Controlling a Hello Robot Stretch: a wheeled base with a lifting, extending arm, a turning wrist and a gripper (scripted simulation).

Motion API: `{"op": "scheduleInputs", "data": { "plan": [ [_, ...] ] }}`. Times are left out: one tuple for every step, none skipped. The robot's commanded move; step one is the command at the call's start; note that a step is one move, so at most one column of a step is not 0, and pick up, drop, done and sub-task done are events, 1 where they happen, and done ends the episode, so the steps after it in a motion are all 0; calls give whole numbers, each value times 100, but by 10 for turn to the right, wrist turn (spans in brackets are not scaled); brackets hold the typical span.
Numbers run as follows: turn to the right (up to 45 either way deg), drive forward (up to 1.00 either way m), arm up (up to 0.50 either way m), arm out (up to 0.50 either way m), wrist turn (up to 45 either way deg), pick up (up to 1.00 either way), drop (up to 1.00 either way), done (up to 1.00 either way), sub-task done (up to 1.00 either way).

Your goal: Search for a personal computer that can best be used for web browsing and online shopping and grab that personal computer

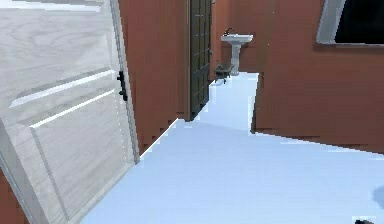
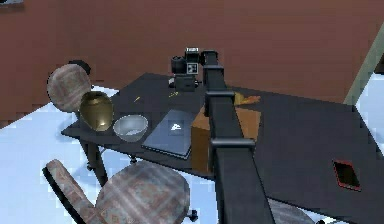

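Laptop point(image 2: 170, 134) lies closed on tabletop point(image 2: 300, 130), six o'clock from the hand point(image 2: 183, 66); whether the hand holds anything cannot be told.

A dark table point(image 2: 300, 130) carries a flat grey laptop point(image 2: 170, 132), a pale bowl point(image 2: 130, 126) just beside it and a gold vase point(image 2: 97, 110). The arm point(image 2: 228, 140) lies across the table, and its gripper point(image 2: 183, 67) seems to be near the far edge. A patterned chair point(image 2: 140, 195) stands close by.

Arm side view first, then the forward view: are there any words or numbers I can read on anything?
None can be read.
The closed grey laptop on the dark table has a small pale mark on its lid, too small to read.
The white door in the forward view is plain.
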Motion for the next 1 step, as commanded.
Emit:
{"op": "scheduleInputs", "data": {
  "plan": [
    [0, 0, -40, 0, 0, 0, 0, 0, 0]
  ]
}}
